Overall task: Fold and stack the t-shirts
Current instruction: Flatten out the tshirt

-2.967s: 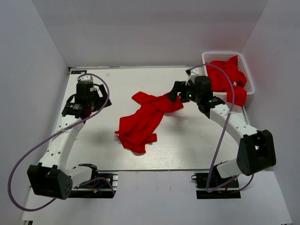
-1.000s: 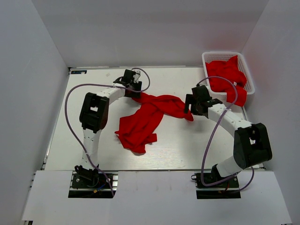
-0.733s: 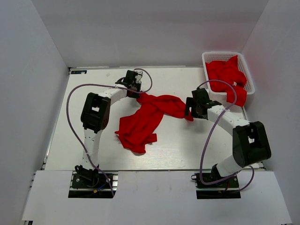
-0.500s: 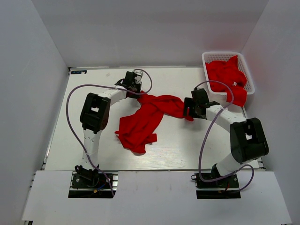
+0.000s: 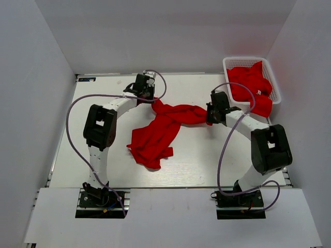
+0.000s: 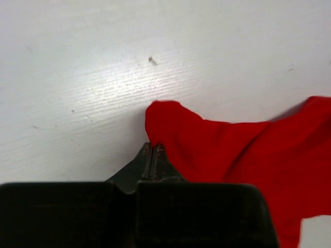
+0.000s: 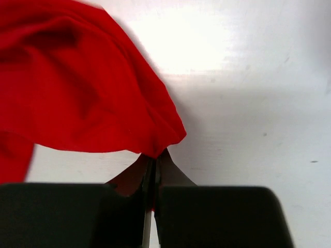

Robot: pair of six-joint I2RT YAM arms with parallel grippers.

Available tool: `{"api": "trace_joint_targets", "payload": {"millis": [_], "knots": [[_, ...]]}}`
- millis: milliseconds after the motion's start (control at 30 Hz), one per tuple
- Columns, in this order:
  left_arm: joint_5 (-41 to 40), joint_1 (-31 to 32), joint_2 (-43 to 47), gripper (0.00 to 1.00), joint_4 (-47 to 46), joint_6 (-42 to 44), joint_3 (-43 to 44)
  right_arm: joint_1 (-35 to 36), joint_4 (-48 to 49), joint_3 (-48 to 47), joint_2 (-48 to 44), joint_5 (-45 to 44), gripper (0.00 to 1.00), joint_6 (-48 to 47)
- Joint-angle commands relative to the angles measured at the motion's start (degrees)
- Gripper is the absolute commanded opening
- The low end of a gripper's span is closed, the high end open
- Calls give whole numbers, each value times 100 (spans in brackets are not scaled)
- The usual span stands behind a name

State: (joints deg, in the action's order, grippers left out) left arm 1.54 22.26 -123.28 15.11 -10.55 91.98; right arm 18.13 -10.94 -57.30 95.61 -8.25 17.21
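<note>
One bright red t-shirt (image 5: 160, 129) lies crumpled across the middle of the table, stretched from back centre down to the front left. My left gripper (image 5: 150, 98) is shut on that t-shirt's back left corner (image 6: 165, 124); its jaws meet at the cloth's edge (image 6: 151, 149). My right gripper (image 5: 209, 117) is shut on the same t-shirt's right corner (image 7: 155, 139), with cloth pinched between its closed jaws (image 7: 154, 155). More red t-shirts (image 5: 252, 85) are heaped in the basket at the back right.
A white plastic lattice basket (image 5: 235, 61) stands in the back right corner, red cloth spilling over its front rim. White walls enclose the table on three sides. The arms' purple cables loop above the table.
Both grippers have shut on the t-shirt's corners. The right one slid right and toward the front onto the cloth's right end, and the left one stayed at the back left corner.
</note>
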Motion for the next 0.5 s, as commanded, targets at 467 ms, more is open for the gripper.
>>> {"api": "trace_joint_targets", "payload": {"millis": [467], "knots": [[-989,24,3653,0,-764,500,924,-11,-619,-2933,-2442,-186,0,-1597]]}}
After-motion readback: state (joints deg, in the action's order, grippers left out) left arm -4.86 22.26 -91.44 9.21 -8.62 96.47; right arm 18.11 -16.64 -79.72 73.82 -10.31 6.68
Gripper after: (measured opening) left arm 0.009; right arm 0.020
